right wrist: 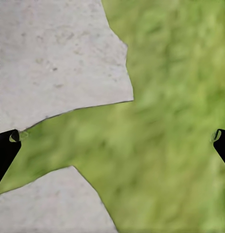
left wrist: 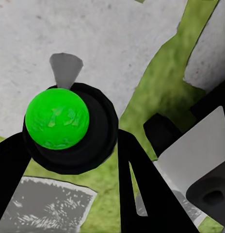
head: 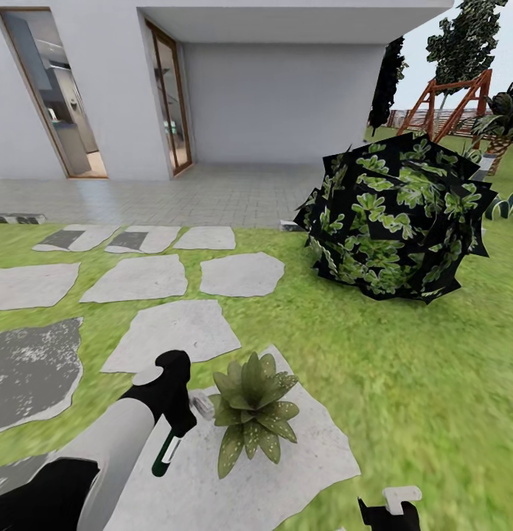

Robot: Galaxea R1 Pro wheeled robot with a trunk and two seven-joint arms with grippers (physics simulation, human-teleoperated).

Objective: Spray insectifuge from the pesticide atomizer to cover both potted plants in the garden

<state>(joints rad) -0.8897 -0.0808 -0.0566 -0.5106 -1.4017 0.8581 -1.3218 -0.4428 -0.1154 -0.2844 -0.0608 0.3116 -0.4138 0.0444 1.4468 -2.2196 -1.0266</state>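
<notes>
One potted plant (head: 253, 413), a rosette of pointed, pale-speckled green leaves, stands on a pale stepping slab (head: 315, 457) just in front of me. My left gripper (head: 179, 413) hangs close to the plant's left side, shut on the pesticide atomizer (head: 166, 451), whose green and white bottle points down toward the slab. In the left wrist view the atomizer's round green end (left wrist: 56, 119) sits in a black collar between the black fingers (left wrist: 136, 189). My right gripper (head: 393, 509) is low at the right, open over grass (right wrist: 166, 145). The second potted plant is out of view.
A big dark-leaved bush (head: 396, 214) stands on the lawn to the right ahead. Irregular grey slabs (head: 168, 332) lead to a tiled terrace and the white house (head: 271, 96). A wooden swing frame (head: 452, 103) and a palm stand far right.
</notes>
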